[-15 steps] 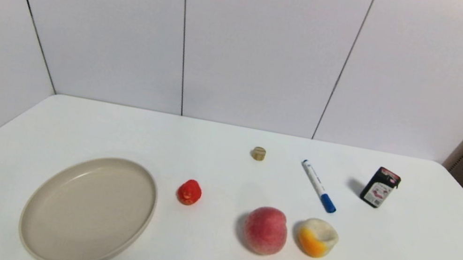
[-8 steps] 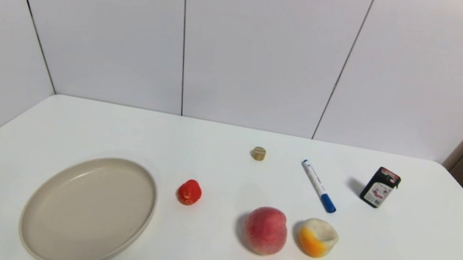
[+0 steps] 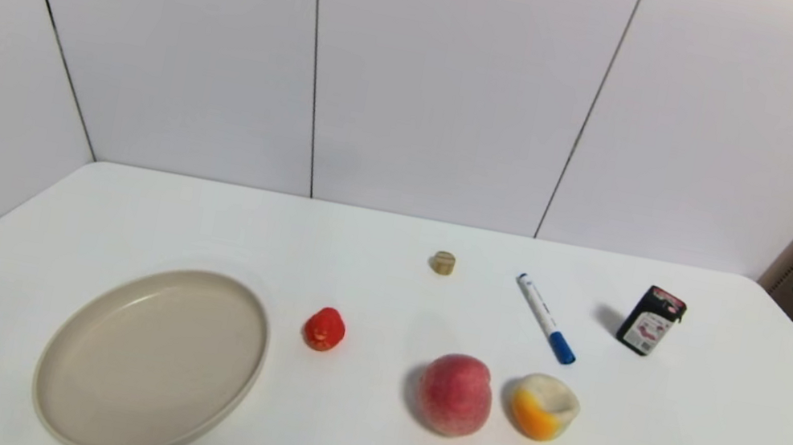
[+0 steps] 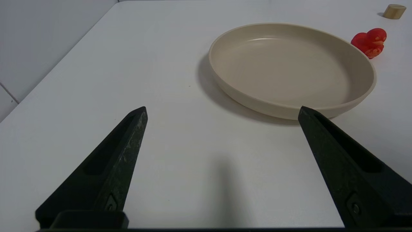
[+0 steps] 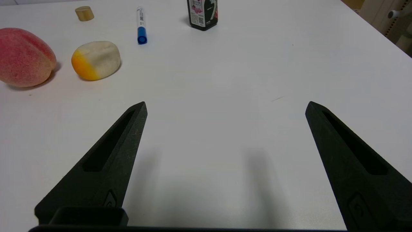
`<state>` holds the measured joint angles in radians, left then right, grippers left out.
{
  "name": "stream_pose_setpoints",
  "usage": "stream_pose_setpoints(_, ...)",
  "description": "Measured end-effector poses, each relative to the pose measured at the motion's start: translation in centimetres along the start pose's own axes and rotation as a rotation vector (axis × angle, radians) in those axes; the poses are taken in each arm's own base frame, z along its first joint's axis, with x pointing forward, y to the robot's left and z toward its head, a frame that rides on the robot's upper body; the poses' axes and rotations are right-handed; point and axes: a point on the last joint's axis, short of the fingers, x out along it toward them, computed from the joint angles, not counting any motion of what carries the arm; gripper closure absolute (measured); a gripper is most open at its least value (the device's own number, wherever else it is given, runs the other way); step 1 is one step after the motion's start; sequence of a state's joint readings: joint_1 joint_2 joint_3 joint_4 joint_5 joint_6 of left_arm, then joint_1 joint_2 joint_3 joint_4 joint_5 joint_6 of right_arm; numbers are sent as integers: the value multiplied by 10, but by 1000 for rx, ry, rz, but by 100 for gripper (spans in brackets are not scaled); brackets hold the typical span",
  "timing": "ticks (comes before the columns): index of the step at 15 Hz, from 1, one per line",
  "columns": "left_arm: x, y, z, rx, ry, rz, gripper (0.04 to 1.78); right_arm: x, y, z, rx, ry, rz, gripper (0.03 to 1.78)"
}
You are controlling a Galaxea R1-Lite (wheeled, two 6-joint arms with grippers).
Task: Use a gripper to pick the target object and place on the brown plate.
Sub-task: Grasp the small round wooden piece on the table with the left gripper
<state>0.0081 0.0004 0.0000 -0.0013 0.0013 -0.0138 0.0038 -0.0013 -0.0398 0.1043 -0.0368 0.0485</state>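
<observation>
The target object (image 3: pixel 443 263) is a tiny tan lump far back on the white table; it also shows in the left wrist view (image 4: pixel 394 11) and the right wrist view (image 5: pixel 84 13). The brown plate (image 3: pixel 85 412) lies empty at the front left, and its rim shows in the left wrist view (image 4: pixel 289 111). My left gripper (image 4: pixel 222 109) is open and empty just short of the plate's near rim. My right gripper (image 5: pixel 226 104) is open and empty over bare table at the front right. Neither gripper shows in the head view.
A red duck toy (image 3: pixel 324 328) sits right of the plate. A pink peach (image 3: pixel 454 393) and an orange-and-cream cut fruit (image 3: pixel 544 407) sit at centre front. A blue-capped marker (image 3: pixel 545 317) and a small black box (image 3: pixel 651 320) lie farther back right.
</observation>
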Motion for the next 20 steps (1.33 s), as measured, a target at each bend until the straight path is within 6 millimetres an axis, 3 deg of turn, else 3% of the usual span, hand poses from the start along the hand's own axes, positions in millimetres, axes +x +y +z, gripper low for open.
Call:
stream_pose_setpoints(3,3,0,2,10,34,1,13,0,0,0,0,0,-1,11)
stream_pose_setpoints(5,6,0,14,26,41,-1,13,0,0,0,0,-1,0,11)
stream_pose_setpoints(8,19,-1,44,49,11,-31,13,0,0,0,0,0,0,11)
stream_pose_setpoints(12,47,-4,105,119,-105,-117,13,0,0,0,0,0,1,11)
stream_pose_setpoints(17,100,-21,174,250,-130,-344,13,0,0,0,0,-1,0,11)
stream_pose_setpoints(20,146,-48,199,266,-90,-514,13,0,0,0,0,0,0,11)
